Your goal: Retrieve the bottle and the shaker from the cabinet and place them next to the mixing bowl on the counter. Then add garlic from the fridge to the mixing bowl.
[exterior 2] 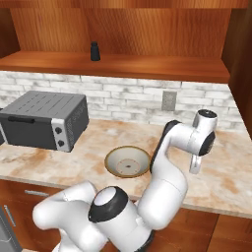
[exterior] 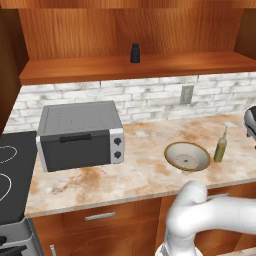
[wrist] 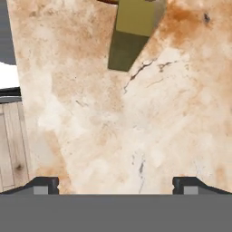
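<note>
1. I see the cabinet (exterior: pixel 125 30): reddish-brown grained wood, with a plank shelf.
2. The counter (exterior: pixel 145 175) is beige stone-look with rusty blotches.
3. A boxy grey toaster oven (exterior: pixel 80 135) sits on it at left; I read no writing.
4. The mixing bowl (exterior: pixel 187 156) is round, shallow, tan-rimmed and speckled inside.
5. The slim olive-green bottle (exterior: pixel 220 146) stands upright just beside the bowl.
6. My gripper (wrist: pixel 116 185) hangs over bare counter near the bottle, fingers spread wide, grasping nothing.
7. The small black shaker (exterior: pixel 135 53) stands on the cabinet shelf.

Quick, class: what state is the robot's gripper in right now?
Gripper: open, holding nothing, above the counter near the bottle.
</note>
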